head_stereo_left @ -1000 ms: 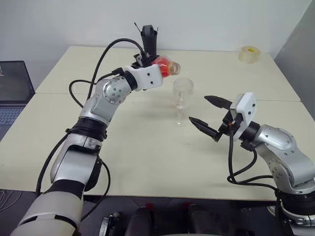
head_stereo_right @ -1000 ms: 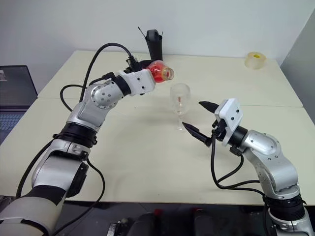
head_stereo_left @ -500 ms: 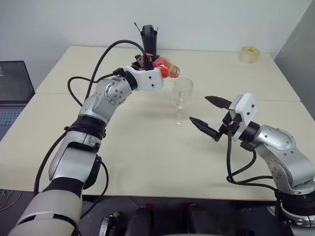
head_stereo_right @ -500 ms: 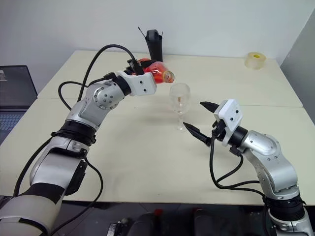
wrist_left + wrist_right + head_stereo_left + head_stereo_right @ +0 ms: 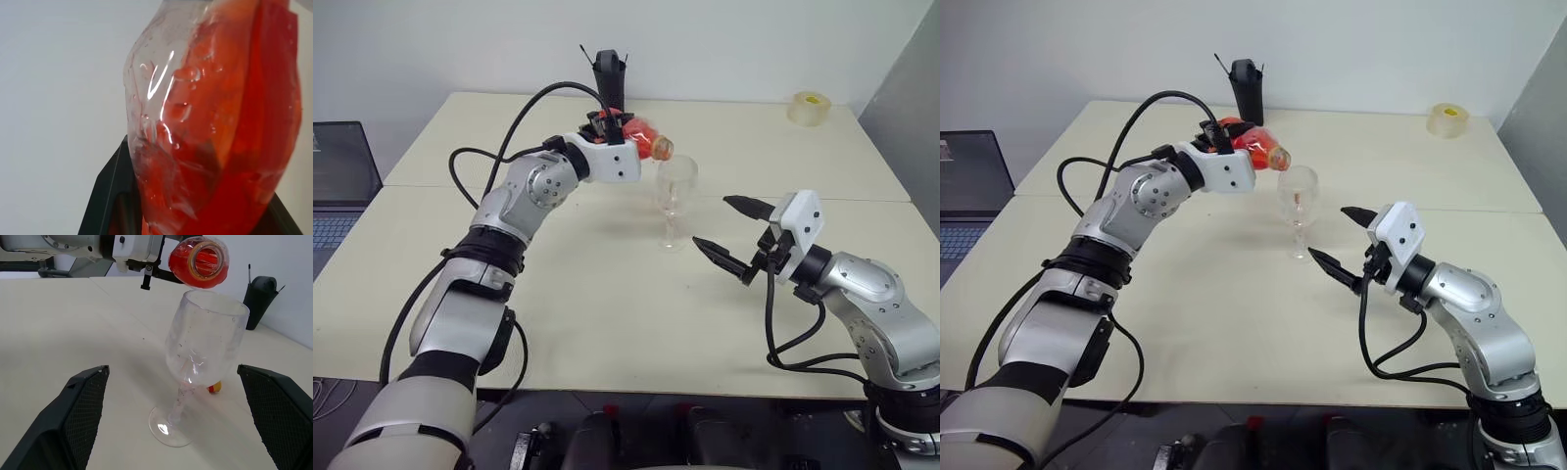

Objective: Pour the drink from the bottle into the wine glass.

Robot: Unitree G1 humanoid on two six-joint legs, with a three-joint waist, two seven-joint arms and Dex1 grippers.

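My left gripper (image 5: 623, 127) is shut on the bottle (image 5: 642, 141) and holds it tipped on its side, above the table. The uncapped mouth (image 5: 204, 253) points slightly down, just above the near-left rim of the wine glass (image 5: 674, 192). The red drink (image 5: 230, 122) lies inside the bottle; I see no stream leaving it. The glass stands upright at mid-table, with droplets and no visible pool of liquid in its bowl (image 5: 205, 340). To the right of the glass, my right gripper (image 5: 710, 221) is open, its fingers (image 5: 85, 411) pointing at the glass without touching it.
A tall black cup (image 5: 610, 76) with pens stands behind the bottle. A roll of tape (image 5: 810, 107) sits at the far right corner. A small red-yellow spot shows beside the glass stem in my right wrist view. A laptop (image 5: 337, 181) sits off the table's left edge.
My left wrist has rolled, and the bottle's mouth has tipped from level to slightly downward, ending closer over the glass rim. My right gripper has stayed in place, open.
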